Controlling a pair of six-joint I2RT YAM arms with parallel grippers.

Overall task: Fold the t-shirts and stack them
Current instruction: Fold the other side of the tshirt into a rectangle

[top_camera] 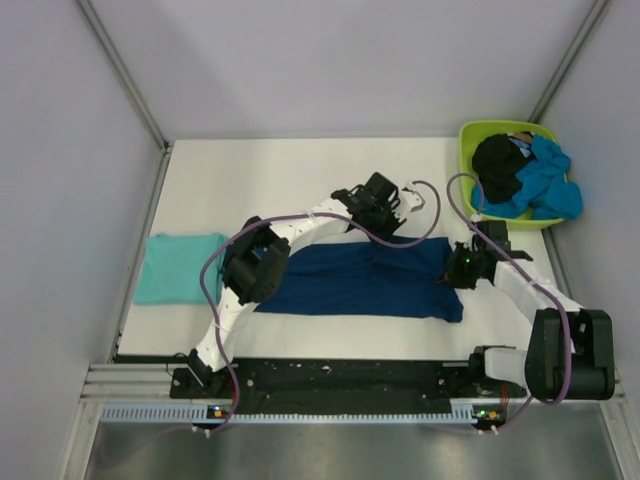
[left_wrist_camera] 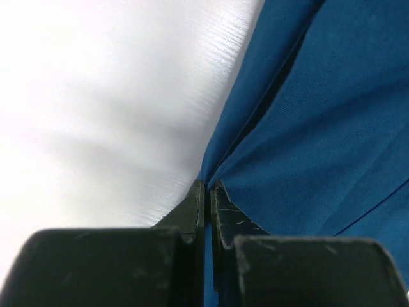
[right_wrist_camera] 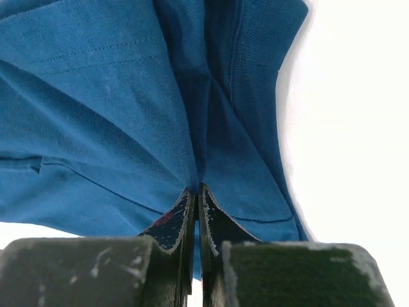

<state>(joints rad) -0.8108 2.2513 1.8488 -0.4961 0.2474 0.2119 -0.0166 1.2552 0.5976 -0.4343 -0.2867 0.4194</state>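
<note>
A dark blue t-shirt [top_camera: 350, 280] lies spread across the middle of the white table [top_camera: 280, 180]. My left gripper [top_camera: 392, 224] is shut on the shirt's far edge; in the left wrist view the gripper [left_wrist_camera: 208, 185] pinches a fold of the blue cloth [left_wrist_camera: 319, 128]. My right gripper [top_camera: 462, 268] is shut on the shirt's right end; in the right wrist view the gripper [right_wrist_camera: 197, 188] pinches gathered blue cloth [right_wrist_camera: 115, 109]. A light teal t-shirt [top_camera: 180, 267] lies folded at the left. No print shows on the dark blue shirt.
A lime-green tub [top_camera: 470, 140] stands at the back right corner and holds a black shirt [top_camera: 497, 165] and a bright blue shirt [top_camera: 550, 185]. Grey walls close in the table on the left, back and right.
</note>
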